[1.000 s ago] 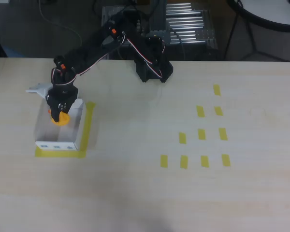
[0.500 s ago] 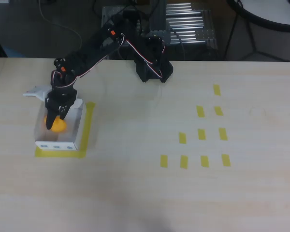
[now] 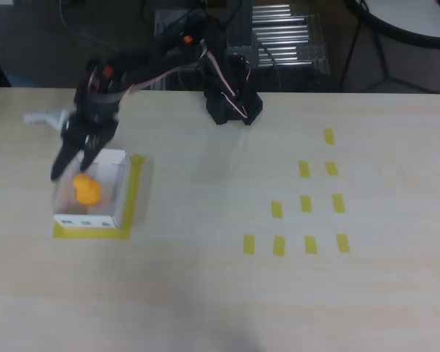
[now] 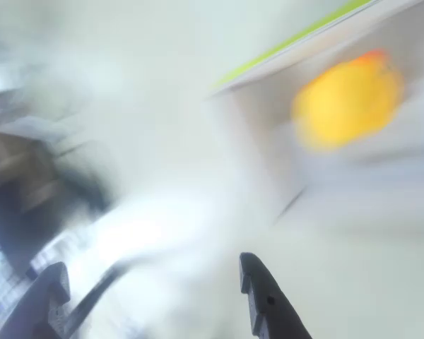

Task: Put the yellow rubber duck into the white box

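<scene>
One duck in the box, hand spread and empty

One yellow rubber duck (image 3: 86, 191) lies inside the white box (image 3: 119, 191), on its floor, touching nothing of the arm. The box sits at the left of the desk (image 3: 205, 293) in the overhead view, framed on two sides by yellow tape (image 3: 133, 192), with three small marks on its near wall.

Just beyond the duck, over the box's far left corner, the hand (image 3: 73, 161) hangs with its two black fingers spread wide, holding nothing. The wrist view is heavily blurred; it shows the fingertips (image 4: 265, 300) well apart and the duck as a yellow smear inside the box wall.

Farther right, small yellow tape rectangles (image 3: 306, 204) dot the desk. The arm's black base (image 3: 231, 103) stands at the far edge.
</scene>
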Motion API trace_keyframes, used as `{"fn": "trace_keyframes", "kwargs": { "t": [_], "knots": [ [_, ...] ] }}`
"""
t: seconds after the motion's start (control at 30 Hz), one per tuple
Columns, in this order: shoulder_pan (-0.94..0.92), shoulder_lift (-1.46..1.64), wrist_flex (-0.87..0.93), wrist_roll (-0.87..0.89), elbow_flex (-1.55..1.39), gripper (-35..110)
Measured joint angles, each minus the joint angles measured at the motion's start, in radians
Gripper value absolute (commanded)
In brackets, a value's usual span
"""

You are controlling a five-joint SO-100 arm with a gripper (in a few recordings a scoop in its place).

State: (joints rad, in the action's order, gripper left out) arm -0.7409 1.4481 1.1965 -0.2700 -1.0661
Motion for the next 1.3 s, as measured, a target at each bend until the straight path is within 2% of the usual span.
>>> {"fn": "trace_keyframes", "kwargs": {
  "t": [0.13, 0.23, 0.33, 0.47, 0.63, 0.77, 0.93, 1.3],
  "knots": [
    [0.092, 0.276, 0.031, 0.037, 0.005, 0],
    [0.175, 0.558, -0.005, 0.095, -0.109, 0],
    [0.302, 0.899, -0.112, 0.183, -0.341, 0],
    [0.514, 1.348, -0.219, 0.247, -0.753, 0],
    [0.710, 1.663, -0.293, 0.279, -1.324, 0],
    [0.749, 1.784, -0.299, 0.336, -1.680, 0],
    [0.778, 1.838, -0.252, 0.422, -1.922, 0],
    [0.758, 1.838, -0.189, 0.451, -1.979, 0]
  ]
}}
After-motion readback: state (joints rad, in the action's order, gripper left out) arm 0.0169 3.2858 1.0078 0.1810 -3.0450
